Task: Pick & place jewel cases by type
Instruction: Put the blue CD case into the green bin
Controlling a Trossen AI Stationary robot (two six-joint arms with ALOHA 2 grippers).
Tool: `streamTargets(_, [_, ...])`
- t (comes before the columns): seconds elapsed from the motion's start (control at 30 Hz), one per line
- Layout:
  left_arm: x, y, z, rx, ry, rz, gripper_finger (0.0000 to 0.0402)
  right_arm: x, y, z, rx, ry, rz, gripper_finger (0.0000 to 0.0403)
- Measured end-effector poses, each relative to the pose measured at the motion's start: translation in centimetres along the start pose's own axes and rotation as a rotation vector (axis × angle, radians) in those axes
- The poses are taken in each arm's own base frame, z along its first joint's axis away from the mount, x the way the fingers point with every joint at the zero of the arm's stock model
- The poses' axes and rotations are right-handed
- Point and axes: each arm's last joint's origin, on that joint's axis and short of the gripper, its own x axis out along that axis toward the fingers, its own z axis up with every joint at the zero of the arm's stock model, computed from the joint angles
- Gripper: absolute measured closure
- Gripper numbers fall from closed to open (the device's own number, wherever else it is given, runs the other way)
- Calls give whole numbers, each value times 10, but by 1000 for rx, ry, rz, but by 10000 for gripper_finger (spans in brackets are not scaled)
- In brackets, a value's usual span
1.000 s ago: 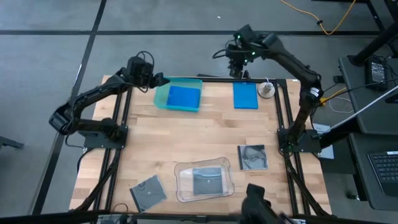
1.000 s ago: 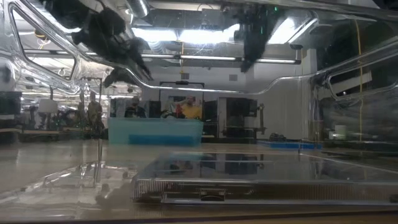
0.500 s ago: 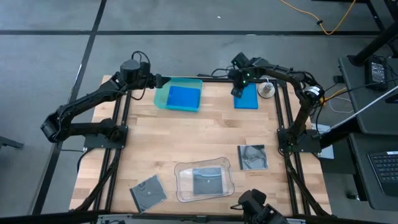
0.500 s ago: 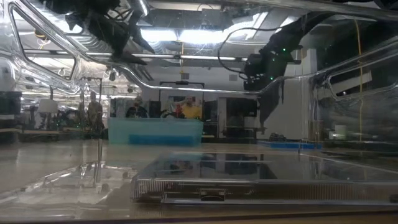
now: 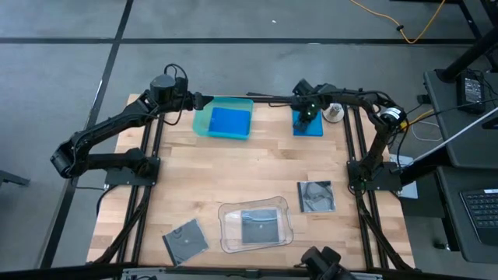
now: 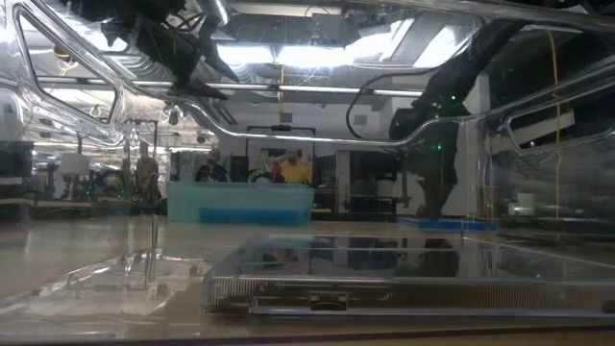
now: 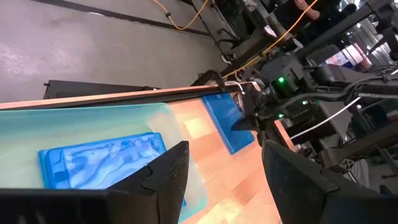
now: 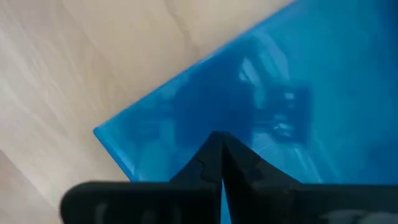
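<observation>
A bright blue jewel case lies flat on the wood at the far right. My right gripper is shut, with its tips down on that case. A second blue jewel case lies inside the teal tray at the far left. My left gripper hovers open above the tray's far left corner, holding nothing. Two dark jewel cases lie flat near the front edge. My right gripper sets its shut fingertips on the blue case's top face, close to one corner. The fingers come down steeply from above. The case lies flat on the table.
A clear rounded tray near the front edge holds a third dark case. A small round white object sits just right of the blue case. Bare wood spans the table's middle. Black frame rails run along both sides.
My right gripper has come down from high above the far edge onto the blue case on the table, and its arm has stretched out low. My left gripper has risen a little above the teal tray's corner. No case has moved.
</observation>
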Motion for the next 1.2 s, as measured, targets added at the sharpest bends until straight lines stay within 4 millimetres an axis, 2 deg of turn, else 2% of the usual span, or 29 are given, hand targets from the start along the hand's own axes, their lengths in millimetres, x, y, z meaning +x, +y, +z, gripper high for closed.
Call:
streamTargets(0.17, [0,0,0,1,6,-6,208,9,16,-8,33,13,73,398])
streamTargets(0.3, [0,-1,-1,3,20,-23,211,14,41,-10,16,38,114,399])
streamTargets(0.7, [4,-18,-16,81,88,-90,212,17,162,-9,-126,7,301,399])
streamTargets(0.9, [5,-29,-28,98,118,-114,217,15,210,-17,-141,-29,345,399])
streamTargets(1.03, [5,-37,-36,113,121,-113,217,14,230,-20,-177,-84,347,400])
streamTargets(1.2, [5,-44,-44,132,132,-121,219,9,233,-15,-186,-129,322,399])
